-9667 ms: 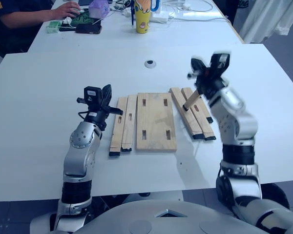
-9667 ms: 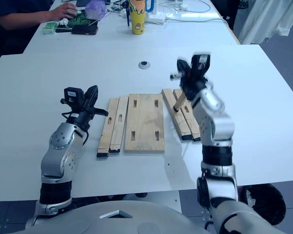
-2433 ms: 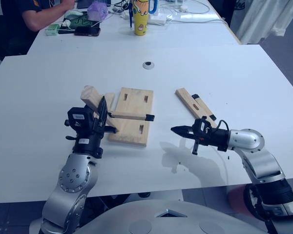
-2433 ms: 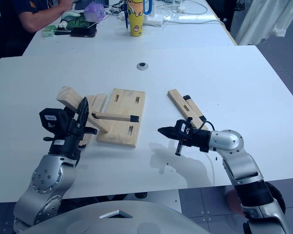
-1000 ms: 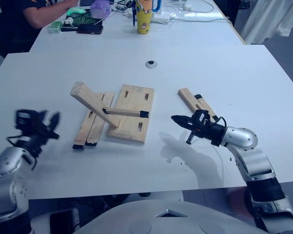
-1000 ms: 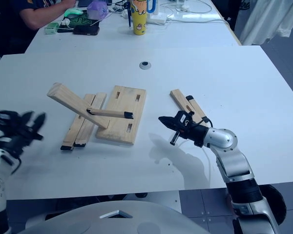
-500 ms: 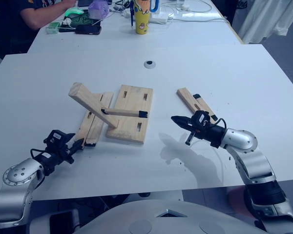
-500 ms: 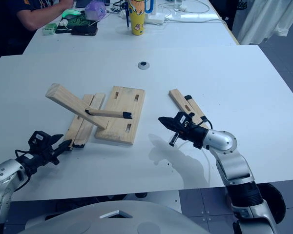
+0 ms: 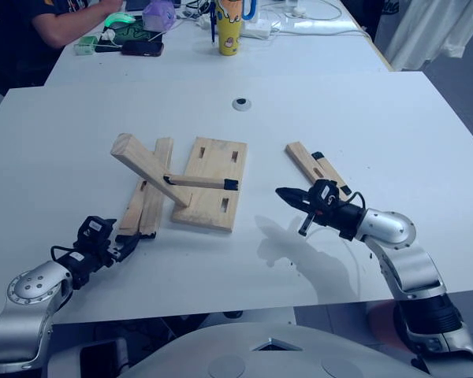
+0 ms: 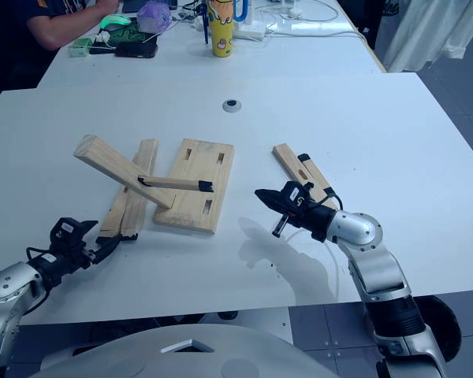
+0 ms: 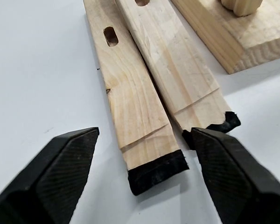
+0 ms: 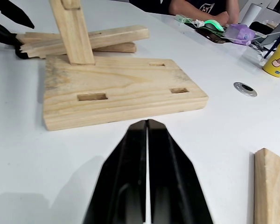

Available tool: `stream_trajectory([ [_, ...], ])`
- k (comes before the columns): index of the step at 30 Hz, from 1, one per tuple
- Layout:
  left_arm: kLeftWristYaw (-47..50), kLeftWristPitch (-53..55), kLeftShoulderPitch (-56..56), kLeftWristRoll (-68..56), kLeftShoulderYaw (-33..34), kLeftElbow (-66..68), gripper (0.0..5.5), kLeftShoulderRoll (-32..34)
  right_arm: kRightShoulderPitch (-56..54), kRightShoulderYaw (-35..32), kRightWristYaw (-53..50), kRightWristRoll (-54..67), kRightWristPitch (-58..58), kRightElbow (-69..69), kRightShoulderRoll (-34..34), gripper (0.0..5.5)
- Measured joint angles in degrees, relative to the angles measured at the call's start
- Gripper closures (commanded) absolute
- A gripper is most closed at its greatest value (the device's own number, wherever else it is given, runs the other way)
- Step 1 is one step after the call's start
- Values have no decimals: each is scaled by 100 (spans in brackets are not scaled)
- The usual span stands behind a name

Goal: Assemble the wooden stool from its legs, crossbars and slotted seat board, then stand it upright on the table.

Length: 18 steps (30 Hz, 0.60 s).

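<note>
Left jaws dropped to 8 o'clock, spread wide, flanking capped ends of flat legs (image 9: 146, 197), prob lining up grab. Right jaws clenched empty, parked 3 o'clock of board (image 9: 213, 169).

No writing, number or sign can be read anywhere: a coloured picture is borne by the yellow cup (image 9: 230, 27), which is stood well beyond the seat board (image 9: 218, 167), but no letters can be made out on it.
</note>
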Motion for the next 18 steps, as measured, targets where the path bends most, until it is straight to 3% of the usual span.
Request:
stream_trajectory([
  [7, 69, -250, -17, 36, -13, 204, 185, -61, 0, 7, 21, 2, 19, -1, 0, 550],
  [18, 205, -632, -7, 87, 27, 556, 342, -123, 0, 8, 55, 5, 27, -4, 0, 550],
])
